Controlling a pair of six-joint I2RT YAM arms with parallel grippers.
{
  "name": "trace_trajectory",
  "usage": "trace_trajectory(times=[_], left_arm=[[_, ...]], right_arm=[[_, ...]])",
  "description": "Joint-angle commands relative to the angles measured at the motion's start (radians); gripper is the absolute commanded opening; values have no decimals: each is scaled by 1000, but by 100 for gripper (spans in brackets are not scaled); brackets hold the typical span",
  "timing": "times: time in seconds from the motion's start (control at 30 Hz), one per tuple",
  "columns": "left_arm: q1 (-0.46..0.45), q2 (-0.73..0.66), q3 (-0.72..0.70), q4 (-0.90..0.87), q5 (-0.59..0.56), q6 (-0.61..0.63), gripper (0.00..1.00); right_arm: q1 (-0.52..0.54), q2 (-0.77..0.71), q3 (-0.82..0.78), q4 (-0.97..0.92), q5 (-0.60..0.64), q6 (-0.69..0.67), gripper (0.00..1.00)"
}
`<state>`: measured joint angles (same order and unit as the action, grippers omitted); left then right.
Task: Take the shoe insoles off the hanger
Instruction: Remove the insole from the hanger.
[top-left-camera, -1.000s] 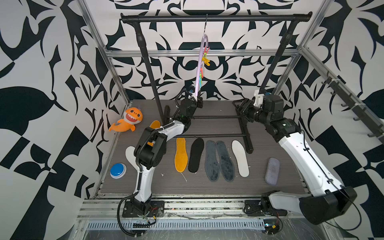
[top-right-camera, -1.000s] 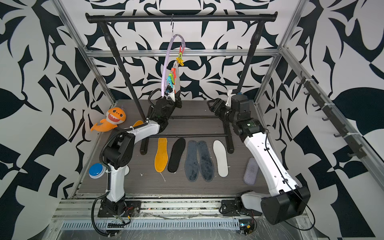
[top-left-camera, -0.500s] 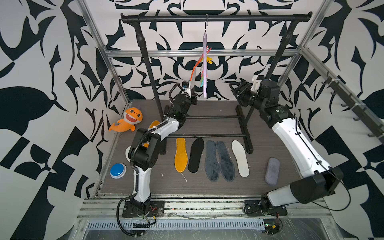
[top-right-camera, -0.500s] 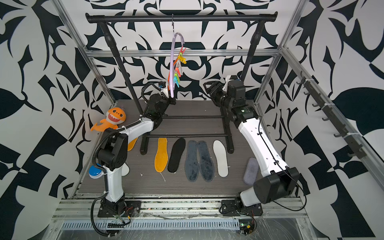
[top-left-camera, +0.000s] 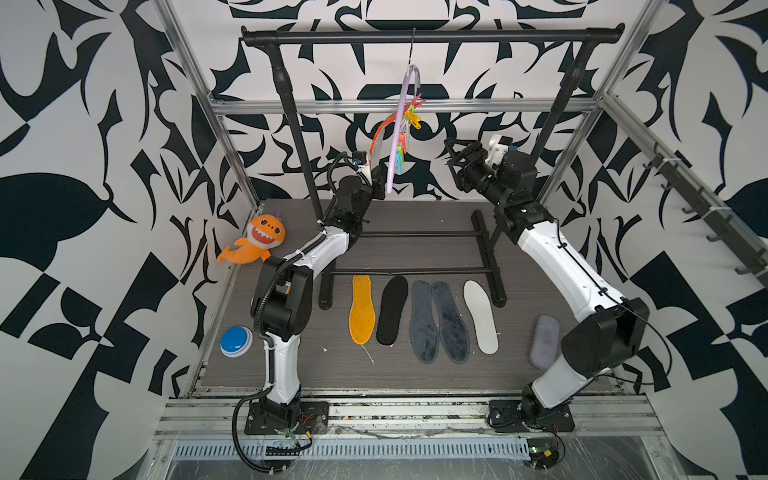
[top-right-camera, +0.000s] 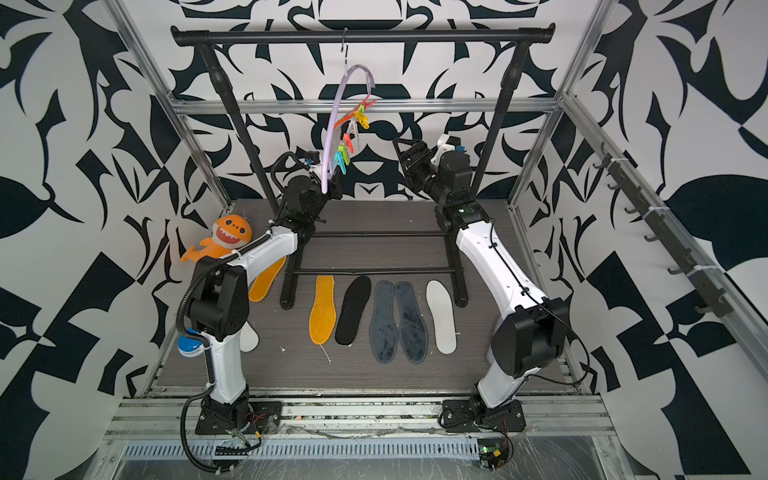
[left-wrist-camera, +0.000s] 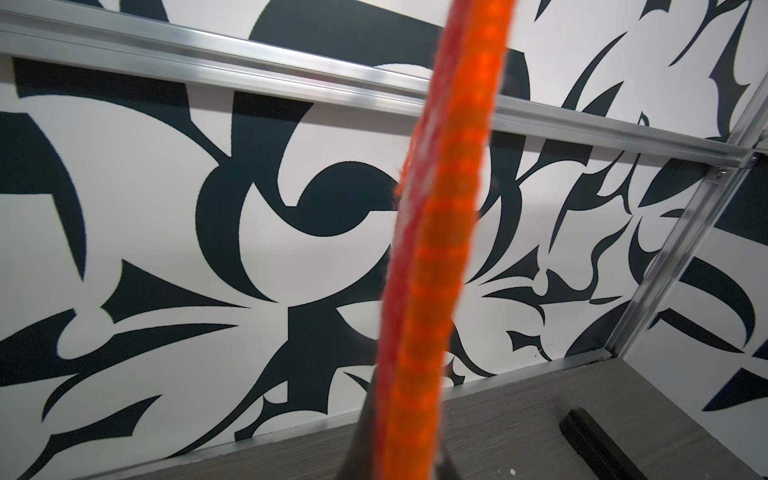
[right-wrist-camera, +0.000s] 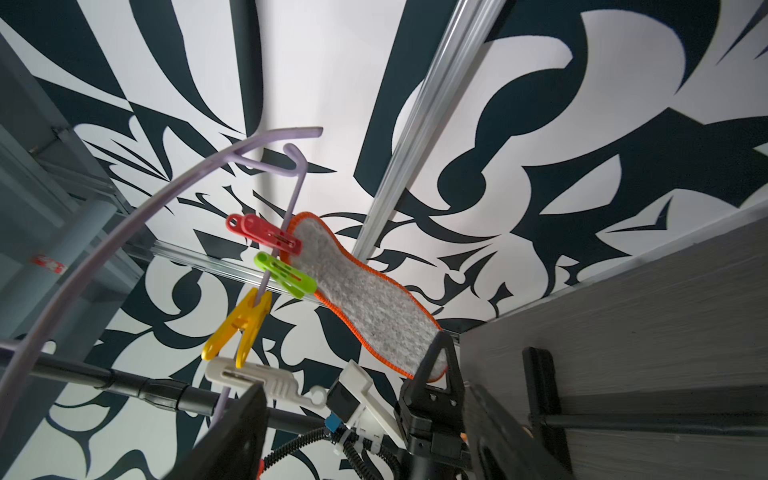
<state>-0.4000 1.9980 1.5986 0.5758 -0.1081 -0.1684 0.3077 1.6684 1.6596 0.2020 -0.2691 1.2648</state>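
Observation:
The pale lilac hanger (top-left-camera: 409, 95) (top-right-camera: 340, 110) (right-wrist-camera: 124, 220) hangs by its hook from the black rail. One grey insole with an orange rim (top-left-camera: 379, 135) (right-wrist-camera: 365, 299) is still clipped in its red peg (right-wrist-camera: 266, 237). My left gripper (top-left-camera: 374, 176) (top-right-camera: 330, 185) (right-wrist-camera: 436, 365) is shut on that insole's lower end; the left wrist view shows only its orange edge (left-wrist-camera: 440, 249). My right gripper (top-left-camera: 453, 153) (top-right-camera: 405, 151) (right-wrist-camera: 365, 390) is open, raised to the right of the hanger and holding nothing. Several insoles lie on the floor: orange (top-left-camera: 361, 311), black (top-left-camera: 392, 309), two dark grey-blue (top-left-camera: 434, 322), white (top-left-camera: 481, 316).
A tall black clothes rail (top-left-camera: 432, 35) stands over the floor, its base bars (top-left-camera: 415, 272) behind the laid-out insoles. An orange plush shark (top-left-camera: 255, 239) and a blue button (top-left-camera: 235, 340) sit at the left. A lilac-grey pad (top-left-camera: 544, 340) lies at the right.
My right gripper has risen and moved left toward the hanger, its jaws spreading wider. My left gripper has lifted with the orange-rimmed insole, and the hanger has swung.

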Motion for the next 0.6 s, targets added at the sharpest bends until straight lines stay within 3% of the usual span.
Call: trace_trajectory(times=[0.0,0.57], left_arm=[[14,-46,51,-9,17,-23,0],[46,-11,204,-49,71,-73,0]], right_arm=[[2,18,61,190,4,66,77],[2,172,234,292,39,160,75]])
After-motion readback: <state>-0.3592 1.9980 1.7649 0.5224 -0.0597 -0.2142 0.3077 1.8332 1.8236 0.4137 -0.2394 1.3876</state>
